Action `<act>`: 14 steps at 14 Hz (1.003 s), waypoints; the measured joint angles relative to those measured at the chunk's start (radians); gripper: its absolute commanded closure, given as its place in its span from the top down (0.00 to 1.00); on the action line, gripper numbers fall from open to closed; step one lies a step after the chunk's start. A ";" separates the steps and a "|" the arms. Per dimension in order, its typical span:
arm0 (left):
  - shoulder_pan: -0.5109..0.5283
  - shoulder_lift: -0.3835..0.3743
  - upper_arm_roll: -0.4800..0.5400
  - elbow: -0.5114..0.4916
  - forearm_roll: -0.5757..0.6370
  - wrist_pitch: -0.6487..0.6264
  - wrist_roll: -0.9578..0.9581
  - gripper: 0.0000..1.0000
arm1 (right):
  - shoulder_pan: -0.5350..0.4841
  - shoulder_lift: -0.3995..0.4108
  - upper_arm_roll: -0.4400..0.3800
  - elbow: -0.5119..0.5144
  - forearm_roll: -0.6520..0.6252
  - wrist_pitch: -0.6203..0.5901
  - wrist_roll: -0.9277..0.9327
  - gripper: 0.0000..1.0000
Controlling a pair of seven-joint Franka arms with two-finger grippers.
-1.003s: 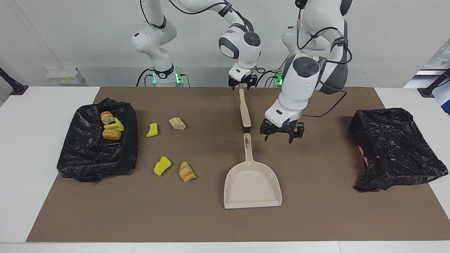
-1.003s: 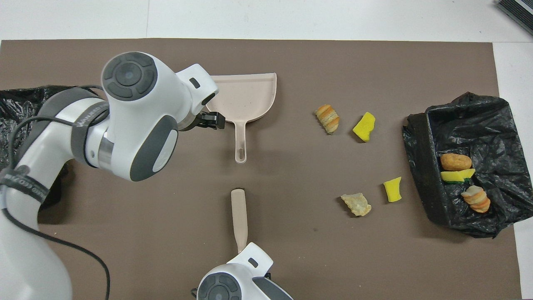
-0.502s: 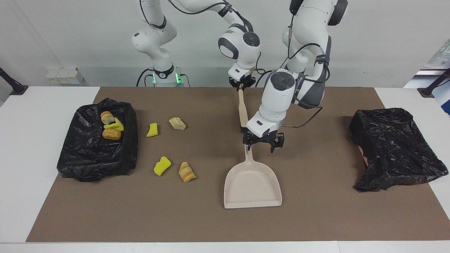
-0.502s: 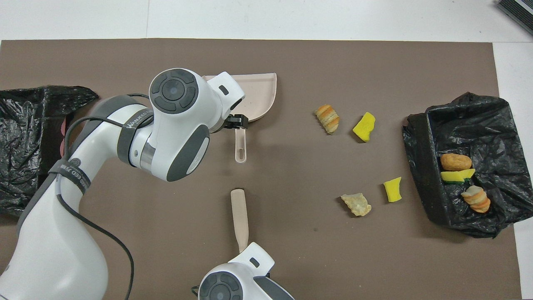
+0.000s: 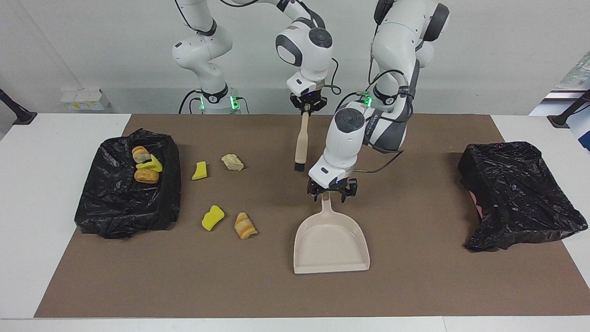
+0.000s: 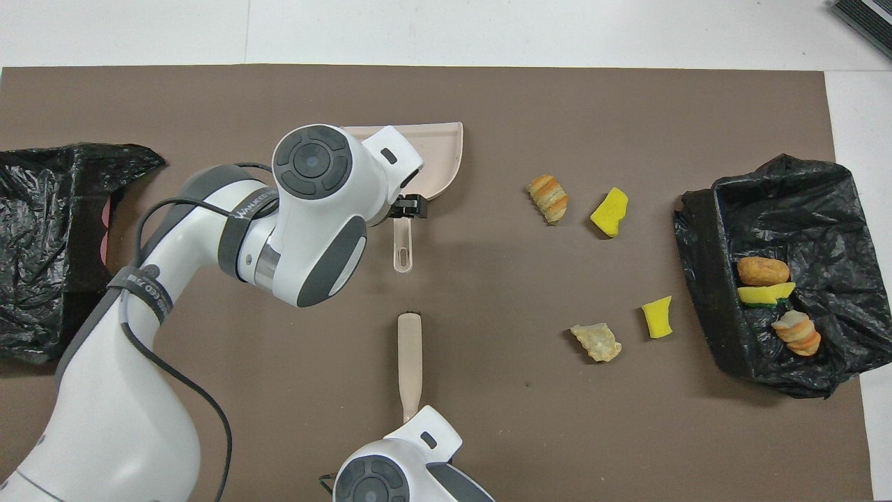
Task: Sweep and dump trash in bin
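Four pieces of trash lie on the brown mat: yellow chunks (image 5: 200, 170) (image 5: 212, 217) and pastry lumps (image 5: 233, 162) (image 5: 244, 225). Three more pieces sit in the black-lined bin (image 5: 120, 207) at the right arm's end. My right gripper (image 5: 305, 109) is shut on the handle tip of the beige brush (image 5: 301, 140), which hangs tilted with its bristles low over the mat. My left gripper (image 5: 331, 195) is down at the handle of the beige dustpan (image 5: 331, 244), open, with one finger on each side of the handle. In the overhead view the left wrist covers part of the dustpan (image 6: 435, 153).
A second black bag-covered box (image 5: 516, 193) stands at the left arm's end of the table. The brown mat (image 5: 415, 286) covers most of the white table. The loose trash lies between the dustpan and the bin (image 6: 829, 202).
The left gripper swung over and came down at the dustpan handle, its fingers narrowing. The right gripper shut on the brush handle and lifted it off the mat, tilting it.
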 measured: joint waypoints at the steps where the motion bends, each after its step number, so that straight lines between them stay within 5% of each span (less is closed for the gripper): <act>1: 0.000 0.000 0.000 0.001 0.000 0.000 -0.012 0.00 | -0.041 -0.042 -0.001 -0.012 -0.006 -0.053 0.000 0.00; 4: -0.002 0.000 0.000 -0.001 0.001 -0.003 -0.021 0.00 | -0.142 -0.129 -0.004 -0.059 -0.048 -0.183 0.005 0.00; 8: 0.000 -0.004 0.005 0.003 0.022 -0.022 -0.010 0.00 | -0.305 -0.139 -0.004 -0.151 -0.087 -0.192 0.010 0.00; 14: 0.059 -0.087 0.026 0.006 0.027 -0.146 0.321 0.00 | -0.464 -0.181 -0.005 -0.258 -0.179 -0.250 -0.134 0.00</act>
